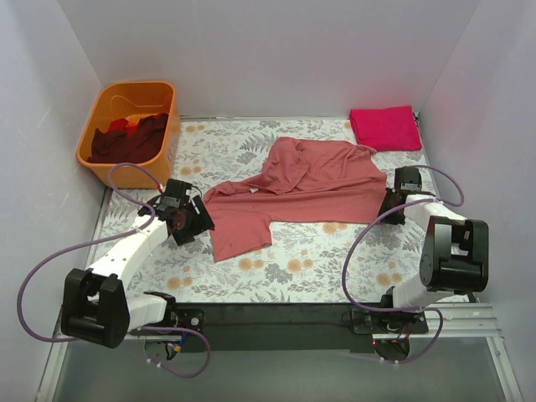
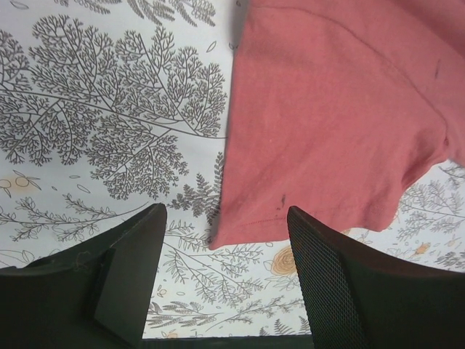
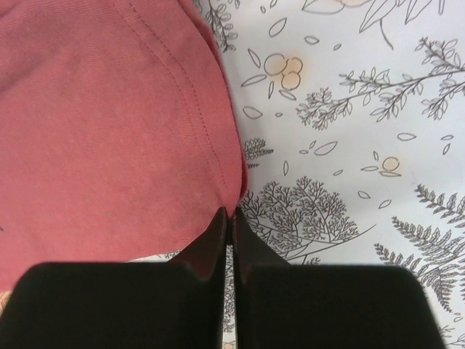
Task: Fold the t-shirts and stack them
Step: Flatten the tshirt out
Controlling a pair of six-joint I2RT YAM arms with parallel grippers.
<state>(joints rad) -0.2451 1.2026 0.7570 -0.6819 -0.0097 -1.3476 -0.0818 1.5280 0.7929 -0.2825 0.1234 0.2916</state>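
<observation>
A dusty salmon-pink t-shirt (image 1: 310, 188) lies crumpled and partly spread across the middle of the floral table cover (image 1: 318, 260). My left gripper (image 1: 199, 221) is open just off the shirt's lower left corner. In the left wrist view that corner (image 2: 334, 109) lies between the wide-apart jaws of the gripper (image 2: 225, 212), with table cover around it. My right gripper (image 1: 389, 199) is at the shirt's right edge. In the right wrist view the gripper (image 3: 232, 212) has its tips pressed together on a corner of the hem (image 3: 109, 123). A folded magenta t-shirt (image 1: 385, 127) lies at the back right.
An orange tub (image 1: 100, 109) at the back left holds dark maroon and red shirts (image 1: 130, 138). White walls close in the table on the left, back and right. A dark bar with both arm bases runs along the near edge.
</observation>
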